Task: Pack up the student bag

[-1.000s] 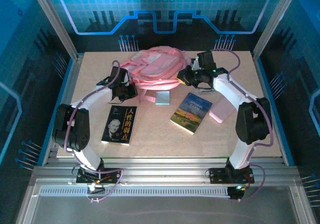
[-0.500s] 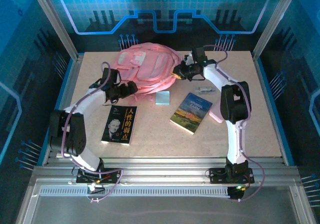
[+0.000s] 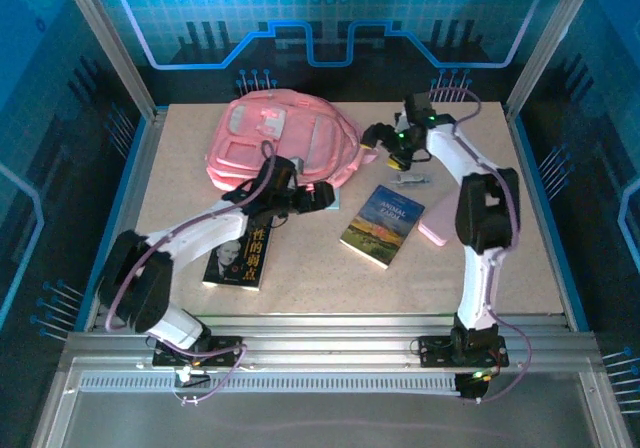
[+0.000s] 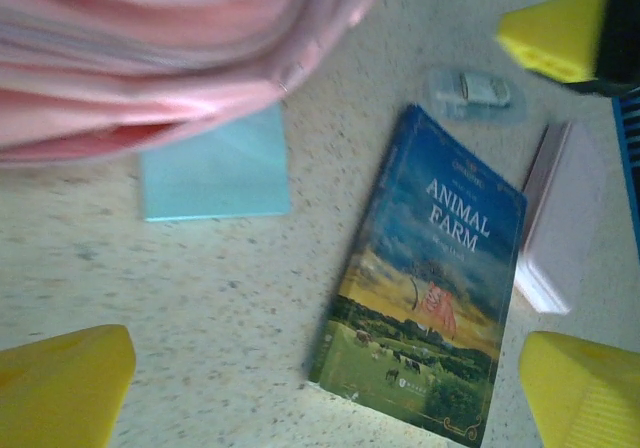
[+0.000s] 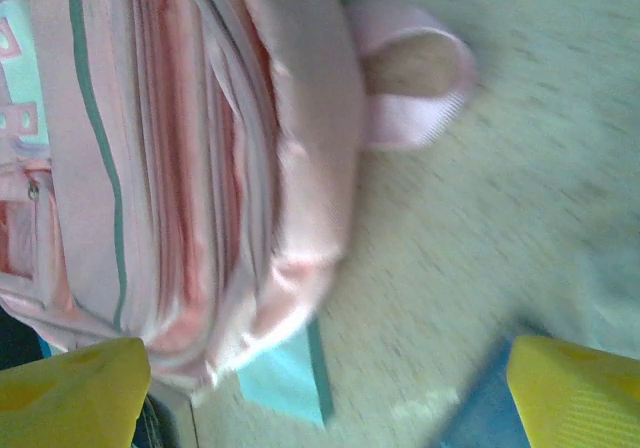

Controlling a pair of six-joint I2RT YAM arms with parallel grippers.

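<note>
The student bag (image 3: 280,143), pink with pale patches, lies at the back middle of the table, and neither gripper touches it. My left gripper (image 3: 320,196) hovers open just in front of it. In its wrist view the yellow fingertips (image 4: 60,388) stand wide apart over bare table beside the Animal Farm book (image 4: 430,288), with the bag's edge (image 4: 150,58) above. My right gripper (image 3: 378,136) is open at the bag's right side. Its wrist view shows the bag's zippered side (image 5: 180,148), a strap loop (image 5: 415,78) and nothing between the jaws.
A light-blue pad (image 4: 215,173) lies against the bag's front edge. A black book (image 3: 240,253) sits partly under my left arm. The Animal Farm book (image 3: 383,225), a pink case (image 3: 440,218) and a small clear packet (image 3: 410,180) lie to the right.
Both grippers have opened and let go of the bag, which has settled flatter toward the back left. My left arm swung right to the table's middle. The right gripper came down.
</note>
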